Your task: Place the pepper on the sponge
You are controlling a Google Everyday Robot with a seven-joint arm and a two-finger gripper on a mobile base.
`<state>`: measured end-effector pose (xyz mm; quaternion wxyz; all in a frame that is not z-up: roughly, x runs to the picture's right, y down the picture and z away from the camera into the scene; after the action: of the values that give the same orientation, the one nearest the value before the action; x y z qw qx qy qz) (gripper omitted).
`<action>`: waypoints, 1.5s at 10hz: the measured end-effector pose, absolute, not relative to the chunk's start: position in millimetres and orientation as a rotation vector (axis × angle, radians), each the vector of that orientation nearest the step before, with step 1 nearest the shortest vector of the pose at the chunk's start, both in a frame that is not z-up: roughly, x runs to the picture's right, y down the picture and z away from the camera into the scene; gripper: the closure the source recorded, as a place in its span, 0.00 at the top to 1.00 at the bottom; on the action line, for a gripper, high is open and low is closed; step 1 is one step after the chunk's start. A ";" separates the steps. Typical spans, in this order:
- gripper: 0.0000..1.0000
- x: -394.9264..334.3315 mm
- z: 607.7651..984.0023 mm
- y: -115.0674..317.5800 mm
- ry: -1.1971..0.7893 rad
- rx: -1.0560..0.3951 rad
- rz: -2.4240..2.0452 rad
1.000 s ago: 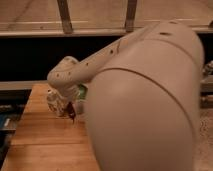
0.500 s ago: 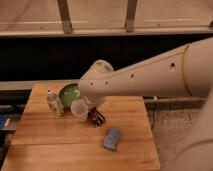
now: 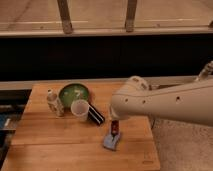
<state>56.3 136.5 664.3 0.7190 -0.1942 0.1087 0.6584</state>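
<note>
moved mainly to the right across the wooden table (image 3: 55, 137) since the earlier frame, the gripper (image 3: 115, 123) now hangs over the small flat light blue sponge (image 3: 110, 144), right of the near edge's middle. the slender dark red pepper (image 3: 115, 129) sits at its tip, at the sponge's far end; whether it is clamped or released, i cannot tell. a black block with a white stripe (image 3: 96, 115), a pale cup (image 3: 80, 109), a green bowl (image 3: 74, 94) and a clear bottle (image 3: 52, 102) stand nearer the far left corner.
</note>
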 end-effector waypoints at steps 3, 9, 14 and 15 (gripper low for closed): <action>0.00 55.0 664.5 137.1 0.240 -0.431 1.453; 0.00 42.4 690.3 145.2 0.265 -0.458 1.477; 0.00 49.8 723.0 177.4 0.342 -0.509 1.521; 0.00 50.0 727.9 181.5 0.347 -0.521 1.527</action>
<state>50.0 181.5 727.9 0.6785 -0.2319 0.1544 0.6798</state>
